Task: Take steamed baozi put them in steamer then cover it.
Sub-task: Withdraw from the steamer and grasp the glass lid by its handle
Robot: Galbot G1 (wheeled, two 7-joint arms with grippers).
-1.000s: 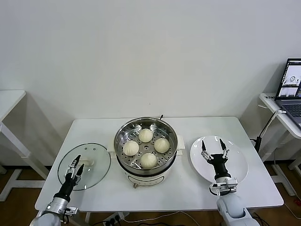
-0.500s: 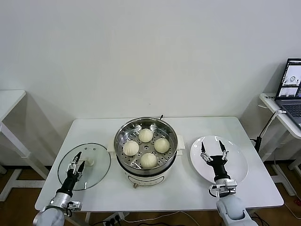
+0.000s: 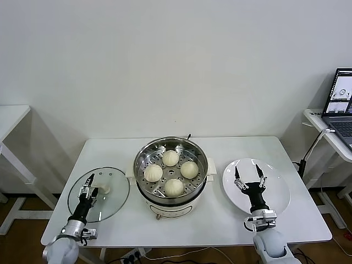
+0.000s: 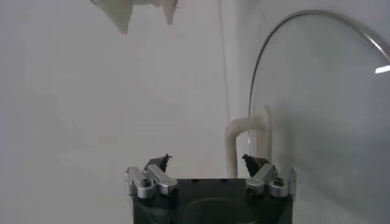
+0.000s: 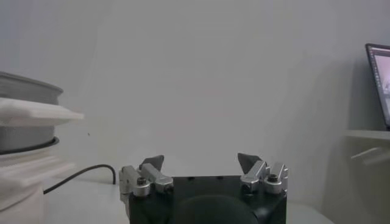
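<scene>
Several cream-white baozi [image 3: 170, 171] sit on the perforated tray inside the steel steamer [image 3: 142, 157] at the table's middle. The clear glass cover [image 3: 113, 206] lies flat on the table to the steamer's left, its white handle [image 3: 104, 189] at its centre. My left gripper [image 3: 88, 183] is open just over the cover's near-left part, beside the handle; in the left wrist view the handle [image 4: 239, 145] and the cover's rim [image 4: 317, 15] stand ahead of the gripper [image 4: 207, 160]. My right gripper [image 3: 250, 180] is open and empty over the white plate [image 3: 278, 195].
The steamer's white base and side handle [image 5: 30, 112] show at the edge of the right wrist view, with a black cord [image 5: 85, 172] behind. A laptop [image 3: 341, 110] stands on a side table at the far right. Another white table [image 3: 11, 118] is at the far left.
My left gripper has moved forward a little over the cover and stands more upright. The right gripper has barely moved. The baozi and the cover have not moved.
</scene>
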